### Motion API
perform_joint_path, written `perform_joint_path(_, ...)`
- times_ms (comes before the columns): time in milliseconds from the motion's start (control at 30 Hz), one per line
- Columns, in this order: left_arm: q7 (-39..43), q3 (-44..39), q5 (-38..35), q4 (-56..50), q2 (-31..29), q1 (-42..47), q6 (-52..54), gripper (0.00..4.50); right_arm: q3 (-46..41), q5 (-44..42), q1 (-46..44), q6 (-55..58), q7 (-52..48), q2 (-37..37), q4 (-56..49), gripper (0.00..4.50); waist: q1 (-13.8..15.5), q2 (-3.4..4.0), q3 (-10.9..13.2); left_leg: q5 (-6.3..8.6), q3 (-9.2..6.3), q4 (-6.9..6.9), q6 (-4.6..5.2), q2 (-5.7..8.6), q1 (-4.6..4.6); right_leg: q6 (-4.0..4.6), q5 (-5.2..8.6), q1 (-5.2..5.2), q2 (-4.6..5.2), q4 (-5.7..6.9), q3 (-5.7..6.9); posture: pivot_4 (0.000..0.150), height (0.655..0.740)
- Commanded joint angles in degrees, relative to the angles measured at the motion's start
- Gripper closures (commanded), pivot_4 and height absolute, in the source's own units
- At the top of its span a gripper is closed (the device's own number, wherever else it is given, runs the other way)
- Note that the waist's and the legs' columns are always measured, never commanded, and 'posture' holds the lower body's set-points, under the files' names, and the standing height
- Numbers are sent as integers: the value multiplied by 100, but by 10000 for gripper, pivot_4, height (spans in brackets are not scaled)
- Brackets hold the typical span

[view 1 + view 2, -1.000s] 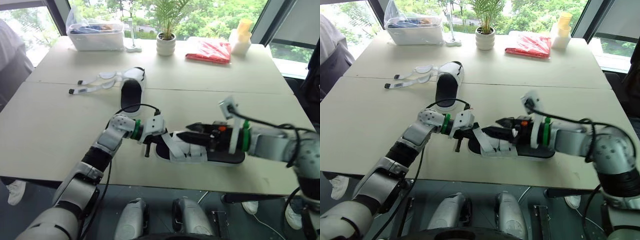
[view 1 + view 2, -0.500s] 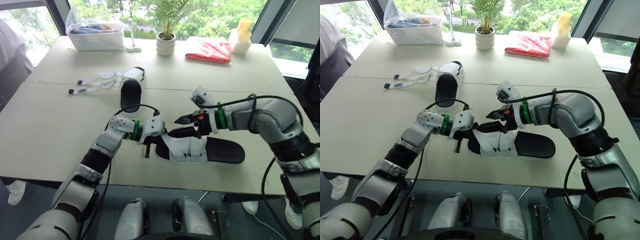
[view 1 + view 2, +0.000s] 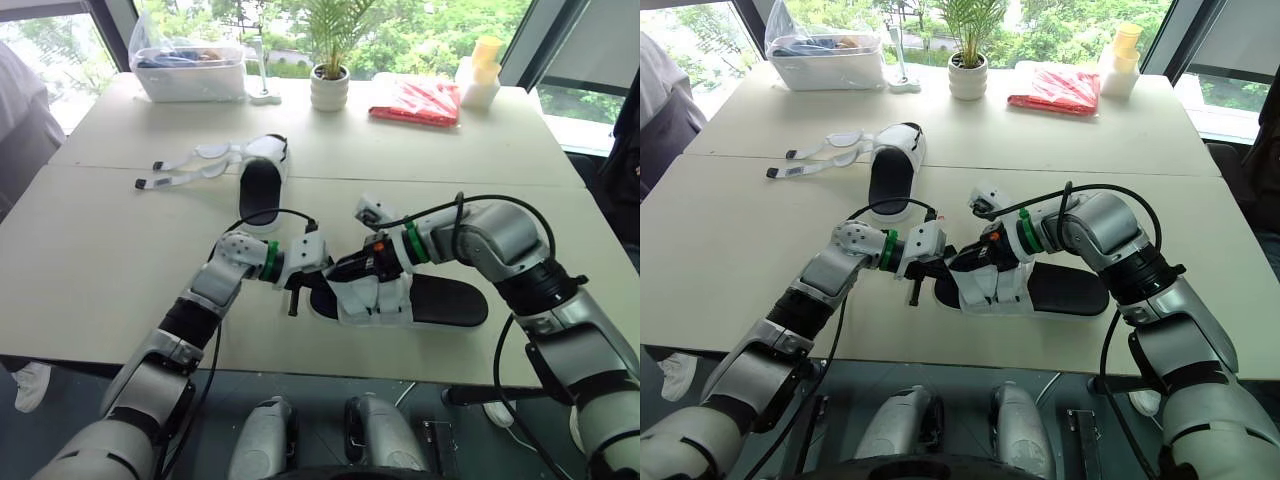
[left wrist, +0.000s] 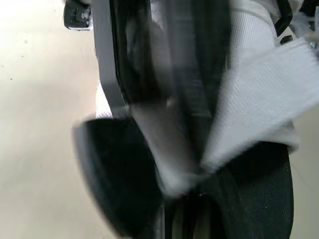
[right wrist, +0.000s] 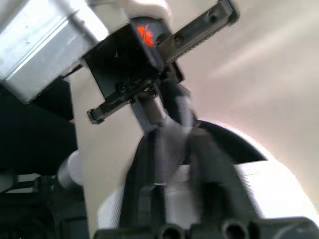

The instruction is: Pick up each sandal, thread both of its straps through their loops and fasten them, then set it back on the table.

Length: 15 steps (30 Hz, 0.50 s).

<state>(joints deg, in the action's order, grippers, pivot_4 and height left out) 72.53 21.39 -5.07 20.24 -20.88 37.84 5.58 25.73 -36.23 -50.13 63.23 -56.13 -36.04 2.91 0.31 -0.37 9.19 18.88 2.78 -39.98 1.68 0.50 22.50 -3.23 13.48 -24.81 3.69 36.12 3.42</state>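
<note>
The near sandal point(image 3: 440, 300), black-soled with white straps point(image 3: 372, 298), lies near the table's front edge. My left gripper point(image 3: 320, 278) is at its toe end, shut on a white strap point(image 4: 259, 99). My right gripper point(image 3: 352, 270) reaches in from the right and meets the left one there; its fingers are shut on a strap point(image 5: 172, 144). The second sandal point(image 3: 262, 180) lies farther back on the left, with both straps point(image 3: 190, 165) unfastened and spread out to its left.
Along the table's far edge stand a clear plastic bin point(image 3: 190, 70), a potted plant point(image 3: 330, 88), a red packet point(image 3: 417, 102) and stacked cups point(image 3: 480, 75). A person point(image 3: 20, 120) is at the left edge.
My right arm swung from lying along the sandal to its toe end, and its gripper went from open to shut on a strap. The left arm held still.
</note>
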Motion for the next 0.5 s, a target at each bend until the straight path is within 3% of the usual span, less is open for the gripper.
perform_joint_path(33, -98, 51, 183, 137, -83, -72, 92, 45000, -211, 39, -35, 71, -67, 110, -145, 44669, -8, 1, 0, 0, 0, 0, -1, 0, 0, 0, 0, 0, 0, 1, 0, 1500, 7241)
perform_joint_path(500, -123, 115, 208, 124, -13, -100, 52, 45000, -2443, -926, 224, 1396, 501, -249, -983, 44669, 6, 3, 1, -2, 1, 1, -5, 0, 2, 3, -1, -3, 2, 2, -1, 1500, 7241)
